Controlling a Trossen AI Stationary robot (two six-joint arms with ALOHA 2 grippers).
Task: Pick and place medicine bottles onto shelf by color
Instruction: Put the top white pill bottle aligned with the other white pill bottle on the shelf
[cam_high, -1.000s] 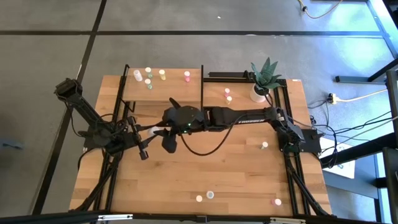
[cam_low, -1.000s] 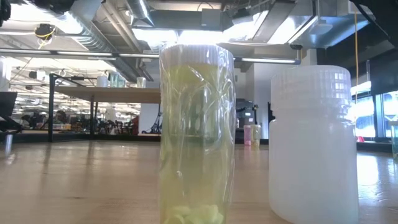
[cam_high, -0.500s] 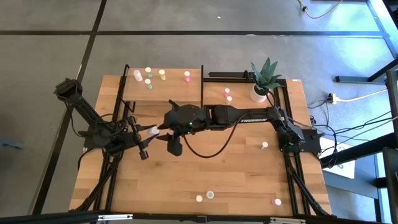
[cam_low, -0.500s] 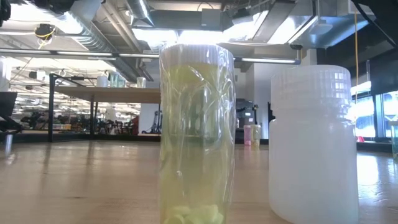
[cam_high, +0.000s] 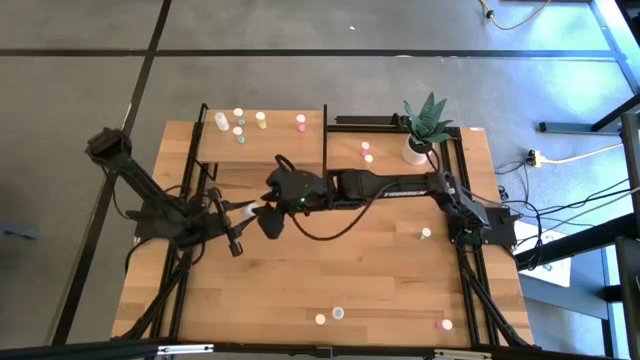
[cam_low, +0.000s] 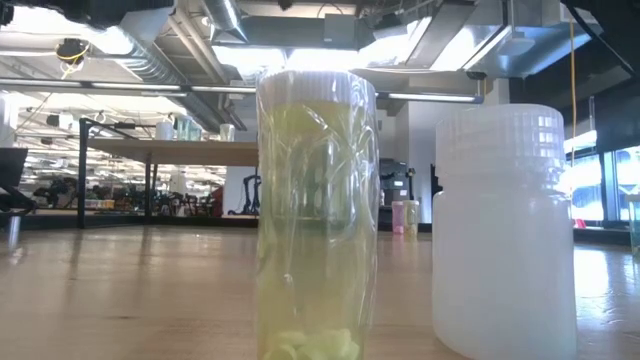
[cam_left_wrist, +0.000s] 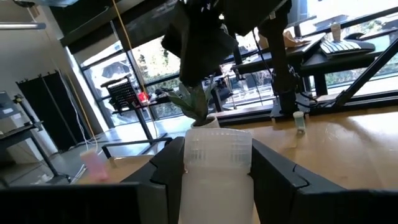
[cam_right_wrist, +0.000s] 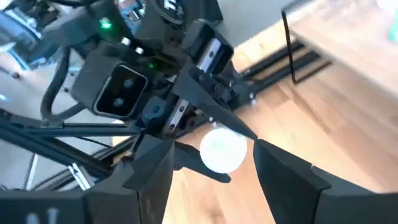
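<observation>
A small white medicine bottle hangs over the table's left middle with my left gripper shut on it. My right gripper reaches in from the right and is open. Its fingers stand on either side of the bottle's round cap, apart from it. The shelf at the far left carries white, green, yellow and pink bottles standing on its top. A yellow-green bottle and a white bottle stand on the table near the front edge. My left gripper pinches the white bottle's body between its two fingers, one on each side. The fingers come level from the table's left and lie along the bottle. The ribbed cap end sticks out past the fingertips. The bottle lies level, clear of the table.
A white pot with a green plant stands at the far right, with two bottles beside it. Single bottles stand at the right and near the front right corner. Black posts frame the shelf.
My right gripper has rolled about its own pointing line while staying at the white bottle. The bottle has kept its place in my left gripper.
</observation>
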